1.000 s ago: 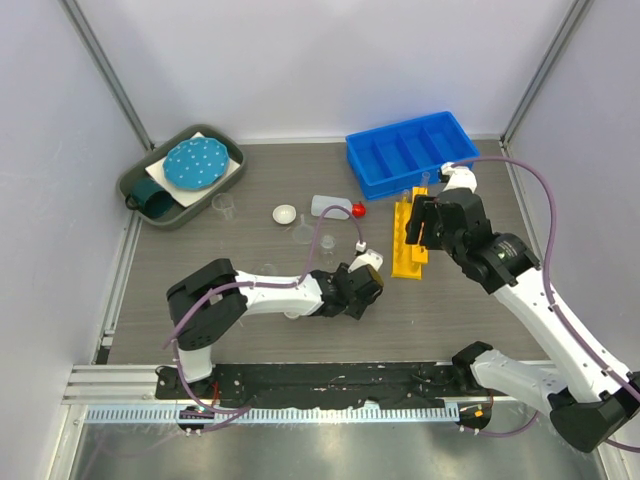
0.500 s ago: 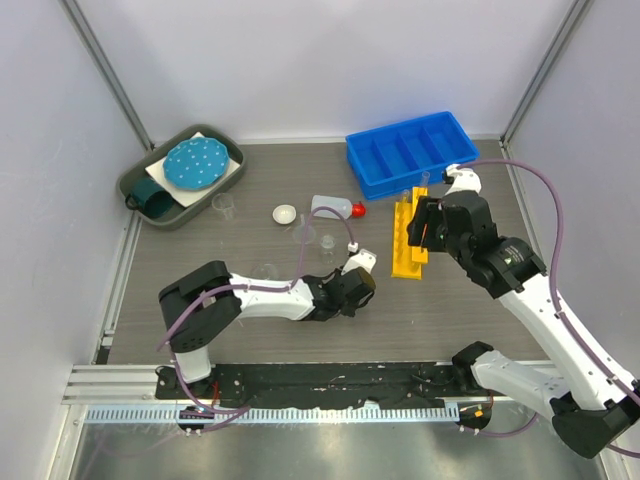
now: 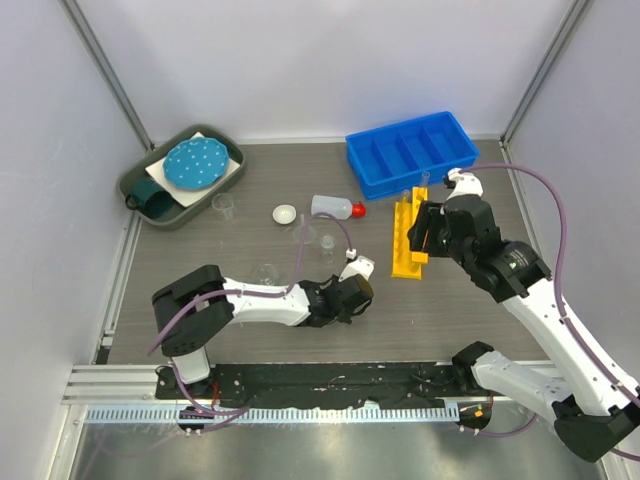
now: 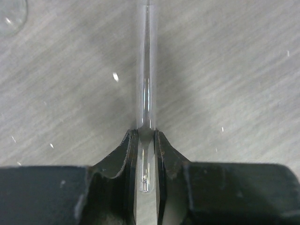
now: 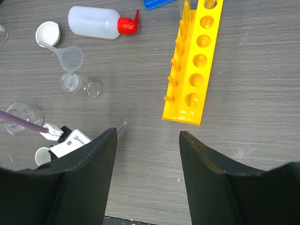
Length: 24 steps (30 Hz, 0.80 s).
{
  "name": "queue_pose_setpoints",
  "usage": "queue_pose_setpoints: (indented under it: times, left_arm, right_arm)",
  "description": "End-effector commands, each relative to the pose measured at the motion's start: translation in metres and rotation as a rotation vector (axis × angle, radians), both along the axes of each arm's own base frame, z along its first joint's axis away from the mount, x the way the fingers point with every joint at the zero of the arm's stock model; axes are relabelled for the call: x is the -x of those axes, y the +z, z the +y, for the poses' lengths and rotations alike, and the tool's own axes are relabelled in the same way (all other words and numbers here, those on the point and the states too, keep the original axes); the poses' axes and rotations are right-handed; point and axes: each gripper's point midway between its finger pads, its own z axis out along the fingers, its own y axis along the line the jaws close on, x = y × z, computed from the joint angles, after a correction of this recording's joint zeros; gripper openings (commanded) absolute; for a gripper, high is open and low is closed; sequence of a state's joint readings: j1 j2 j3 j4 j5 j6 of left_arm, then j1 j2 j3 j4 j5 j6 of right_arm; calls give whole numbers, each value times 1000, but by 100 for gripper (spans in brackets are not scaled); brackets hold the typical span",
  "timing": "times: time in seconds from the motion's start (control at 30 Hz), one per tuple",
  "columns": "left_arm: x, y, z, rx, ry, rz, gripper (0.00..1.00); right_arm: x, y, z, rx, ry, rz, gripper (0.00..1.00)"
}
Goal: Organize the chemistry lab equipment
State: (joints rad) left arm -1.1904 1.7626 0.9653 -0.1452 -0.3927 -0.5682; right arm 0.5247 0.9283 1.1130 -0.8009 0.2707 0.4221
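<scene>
The left fingers (image 4: pixel 126 157) clamp one end of a clear glass tube (image 4: pixel 146 70) over the grey tabletop (image 4: pixel 234 70).

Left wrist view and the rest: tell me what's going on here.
The left gripper has its jaws closed on a clear glass tube lying flat on the table. The right gripper hovers open and empty near the yellow holed rack. The red-capped bottle and funnel lie loose on the table; the blue divided bin sits at the back.
</scene>
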Motion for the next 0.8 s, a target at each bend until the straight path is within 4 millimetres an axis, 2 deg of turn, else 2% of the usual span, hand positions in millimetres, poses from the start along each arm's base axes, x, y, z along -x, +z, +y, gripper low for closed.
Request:
queue_pose_setpoints:
  times: [0.0,0.13,0.17,0.23,0.27,0.3,0.37,0.4,0.47,0.5,0.57,0.7,0.77]
  left_arm:
    - [40,12,15,-76,-97,90,0]
    - [64,52,-4,59,-247,149,0]
    - [75,66,-9,110,-324,174,0]
    - [85,79,-16,167,-391,188,0]
    - [99,87,-20,210,-459,229,0]
    - [104,100,-21,247,-495,221,0]
    - [108,111,-23,310,-537,223,0]
    - [116,125,-25,367,-583,236,0]
    - [113,132,-23,429,-604,243,0]
    - [118,145,-24,493,-644,256,0]
    - [113,146,-18,538,-642,284,0]
    - [114,169,-16,668,-711,287,0]
    - [122,177,-9,723,-757,314,0]
  right_arm:
    - [10,23,5,-53,45,-46,61]
    - [31,16,12,-75,134,-8,61]
    - [37,18,13,-88,156,-10,61]
    - [49,16,18,-114,207,8,61]
    - [54,15,18,-123,222,10,61]
    - [62,19,18,-141,238,-5,61]
    - [77,18,22,-170,290,15,61]
    - [86,18,21,-185,310,16,61]
    - [99,17,26,-221,357,31,61]
    - [107,18,25,-237,372,30,61]
    - [118,17,32,-278,422,48,61]
    - [135,12,40,-331,494,75,62]
    - [146,13,44,-363,540,75,61]
